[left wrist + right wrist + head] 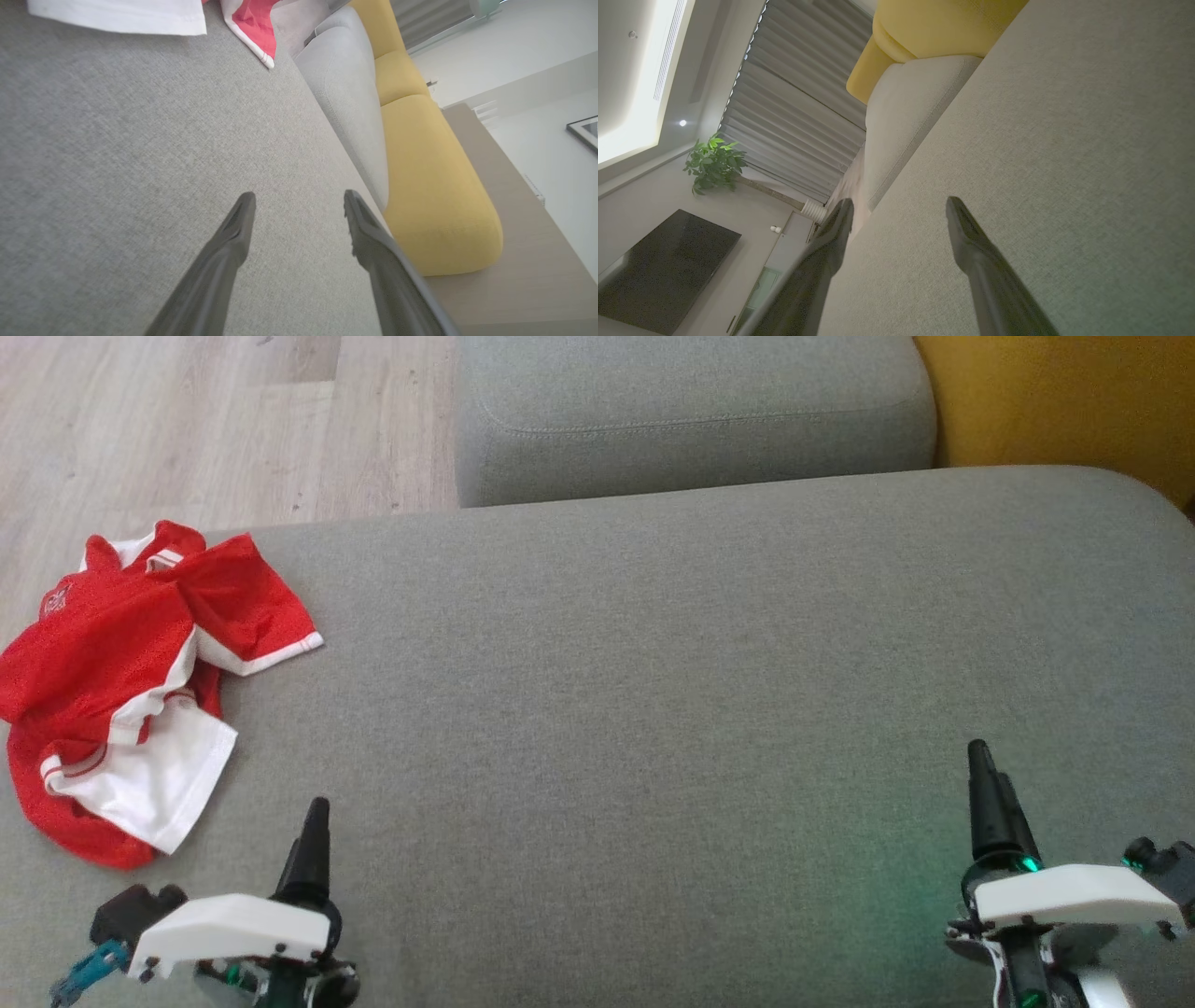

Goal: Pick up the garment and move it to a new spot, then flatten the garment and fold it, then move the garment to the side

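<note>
i see a red-and-white jersey (121,653) crumpled on the sofa seat (653,691). left end effector (299,203) and right end effector (899,207) spread, empty.

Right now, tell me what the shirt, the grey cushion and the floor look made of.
Shirt: thin sports knit, probably synthetic; fine mesh dimples, soft crumpled folds, matte.
Cushion: woven upholstery cloth, matte; a fine flecked weave shows.
Floor: pale planks with grain and seams, low sheen; wood or laminate, cannot tell.

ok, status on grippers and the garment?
Left gripper open, empty. Right gripper open, empty. Garment crumpled at grey cushion's left edge, untouched. Nothing in the way.
</note>
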Controlling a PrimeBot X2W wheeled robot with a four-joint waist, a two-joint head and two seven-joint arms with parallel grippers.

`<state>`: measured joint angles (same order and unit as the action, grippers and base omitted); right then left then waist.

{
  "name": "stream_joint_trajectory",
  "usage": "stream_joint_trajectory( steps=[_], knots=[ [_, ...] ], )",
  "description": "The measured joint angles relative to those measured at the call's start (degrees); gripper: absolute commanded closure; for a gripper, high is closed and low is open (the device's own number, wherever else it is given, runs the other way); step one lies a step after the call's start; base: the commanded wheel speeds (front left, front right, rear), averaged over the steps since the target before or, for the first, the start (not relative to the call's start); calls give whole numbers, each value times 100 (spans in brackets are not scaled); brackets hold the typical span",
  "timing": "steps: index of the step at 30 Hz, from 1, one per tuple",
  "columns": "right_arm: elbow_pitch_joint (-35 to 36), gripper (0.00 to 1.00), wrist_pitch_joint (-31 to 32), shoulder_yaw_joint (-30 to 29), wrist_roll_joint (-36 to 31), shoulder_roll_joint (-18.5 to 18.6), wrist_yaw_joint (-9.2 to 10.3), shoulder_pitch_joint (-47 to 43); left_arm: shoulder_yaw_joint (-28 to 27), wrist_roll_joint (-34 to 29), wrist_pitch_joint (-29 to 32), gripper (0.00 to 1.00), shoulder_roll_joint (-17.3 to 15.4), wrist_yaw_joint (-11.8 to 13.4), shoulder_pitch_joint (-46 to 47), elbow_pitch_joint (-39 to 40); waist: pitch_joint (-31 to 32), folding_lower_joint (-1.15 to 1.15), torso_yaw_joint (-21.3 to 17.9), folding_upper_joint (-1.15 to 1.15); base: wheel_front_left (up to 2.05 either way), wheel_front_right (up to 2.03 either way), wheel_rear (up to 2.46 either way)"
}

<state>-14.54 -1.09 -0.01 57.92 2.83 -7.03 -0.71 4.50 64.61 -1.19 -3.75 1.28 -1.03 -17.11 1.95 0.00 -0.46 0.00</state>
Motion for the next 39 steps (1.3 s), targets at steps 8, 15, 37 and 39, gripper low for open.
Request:
stream_joint_trajectory(
  steps=[8, 15, 37, 39],
  knots=[
    [18, 0, -101, 145, -523, 33, 0, 0, 87, -461, -125, 0, -74, 143, -26, -41, 45, 0, -14, 0, 0, 0, 0],
    [45, 0, -214, 202, -957, 58, 0, -2, 199, -876, -202, 0, -130, 282, -133, -34, 52, 0, -21, 0, 0, 0, 0],
    [111, 0, -584, 324, -2491, 74, 0, -136, 385, -2542, -589, 0, -265, 578, -312, 168, 78, 0, -52, 0, 0, 0, 0],
    [113, 0, -609, 325, -2632, 75, 0, -136, 387, -2684, -606, 0, -272, 594, -341, 168, 83, 0, -55, 0, 0, 0, 0]
  ],
)
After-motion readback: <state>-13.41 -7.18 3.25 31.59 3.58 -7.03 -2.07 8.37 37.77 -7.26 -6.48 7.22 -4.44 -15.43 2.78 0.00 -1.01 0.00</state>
